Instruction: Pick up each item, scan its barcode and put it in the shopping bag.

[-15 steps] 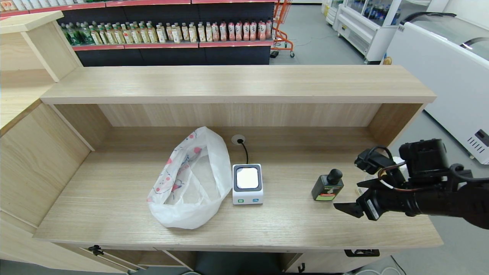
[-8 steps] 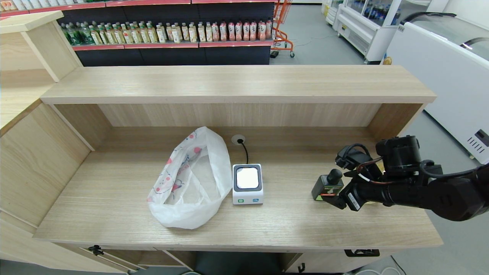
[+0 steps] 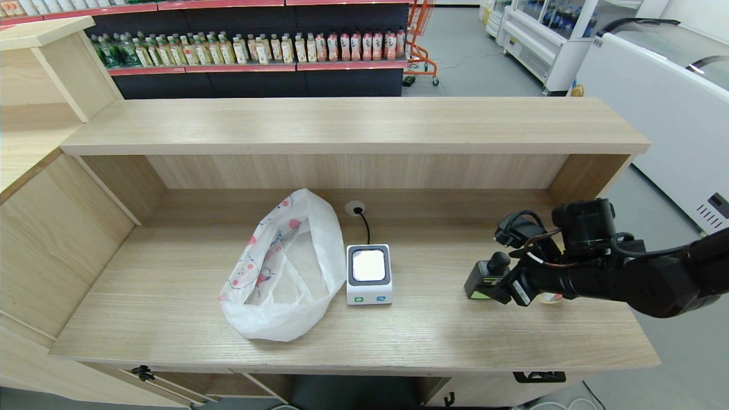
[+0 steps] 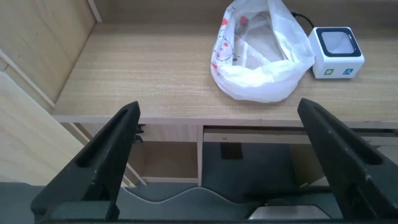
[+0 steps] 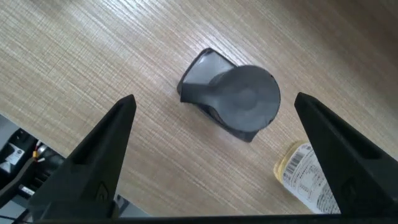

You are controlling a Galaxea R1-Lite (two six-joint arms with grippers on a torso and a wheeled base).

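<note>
A small dark bottle point(image 3: 484, 280) with a round black cap point(image 5: 245, 96) stands upright on the right of the wooden counter point(image 3: 433, 333). My right gripper point(image 3: 496, 285) is open above the bottle, not touching it. The white shopping bag point(image 3: 279, 273) with red print lies open at centre left. Beside it stands the white barcode scanner point(image 3: 369, 272), window facing up. My left gripper point(image 4: 221, 155) is open and holds nothing, raised in front of the counter's front edge, with the bag point(image 4: 261, 53) and scanner point(image 4: 336, 53) beyond it.
A small pale bottle with a barcode label point(image 5: 308, 177) lies next to the dark bottle, mostly hidden behind my right arm in the head view. The scanner's cable point(image 3: 364, 225) runs to a hole at the back. A raised ledge point(image 3: 353, 122) overhangs the counter's back.
My right gripper has moved left and slightly away from the front edge, from beside the dark bottle to above it. Bottle, bag and scanner have stayed put.
</note>
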